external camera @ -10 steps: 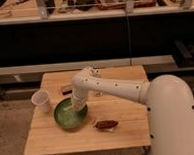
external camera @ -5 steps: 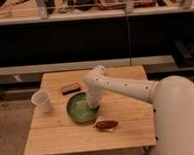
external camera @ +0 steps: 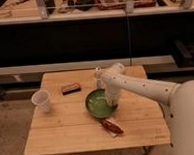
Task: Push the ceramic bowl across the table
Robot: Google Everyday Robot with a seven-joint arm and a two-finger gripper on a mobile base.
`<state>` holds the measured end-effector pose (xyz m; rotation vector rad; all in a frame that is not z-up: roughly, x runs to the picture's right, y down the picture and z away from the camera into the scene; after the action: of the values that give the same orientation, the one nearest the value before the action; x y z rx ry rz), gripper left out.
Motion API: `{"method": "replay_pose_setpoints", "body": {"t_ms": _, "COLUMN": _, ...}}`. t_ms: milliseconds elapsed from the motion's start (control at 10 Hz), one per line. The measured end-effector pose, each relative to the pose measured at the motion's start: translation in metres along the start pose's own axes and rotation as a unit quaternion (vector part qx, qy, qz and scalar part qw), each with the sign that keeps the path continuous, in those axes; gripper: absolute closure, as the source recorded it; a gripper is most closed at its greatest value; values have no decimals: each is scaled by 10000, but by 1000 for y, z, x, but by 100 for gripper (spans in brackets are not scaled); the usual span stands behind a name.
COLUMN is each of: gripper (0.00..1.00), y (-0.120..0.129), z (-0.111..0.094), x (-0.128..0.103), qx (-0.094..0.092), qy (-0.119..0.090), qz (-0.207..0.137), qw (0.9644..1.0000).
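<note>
A green ceramic bowl (external camera: pixel 98 104) sits near the middle of the wooden table (external camera: pixel 69 134). My white arm reaches in from the right and bends down over the bowl. My gripper (external camera: pixel 112 102) is at the bowl's right rim, touching or just inside it. The gripper's tip is hidden behind the rim and the arm.
A white cup (external camera: pixel 41 101) stands at the table's left. A dark brown bar (external camera: pixel 70 88) lies behind the bowl. A red-brown packet (external camera: pixel 111 126) lies just in front of the bowl. A small white bottle (external camera: pixel 98 78) stands behind the arm. A dark counter runs behind the table.
The bowl has slid right across the table, from left of centre to the middle, close to the red-brown packet. My gripper has moved right with it.
</note>
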<state>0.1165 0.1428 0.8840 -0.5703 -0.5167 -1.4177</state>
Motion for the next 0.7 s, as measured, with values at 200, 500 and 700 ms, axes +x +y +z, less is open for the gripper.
{"method": "replay_pose_setpoints", "body": {"t_ms": 200, "gripper": 100, "y": 47, "z": 13, "x": -16, "qx": 70, "qy": -205, "qz": 518, "qw": 9984}}
{"method": "replay_pose_setpoints", "body": {"t_ms": 500, "gripper": 100, "y": 114, "z": 15, "x": -26, "qx": 79, "qy": -250, "qz": 1182, "qw": 9926}}
{"method": "replay_pose_setpoints", "body": {"t_ms": 700, "gripper": 100, "y": 149, "z": 3, "x": -31, "qx": 156, "qy": -191, "qz": 1488, "qw": 9886}}
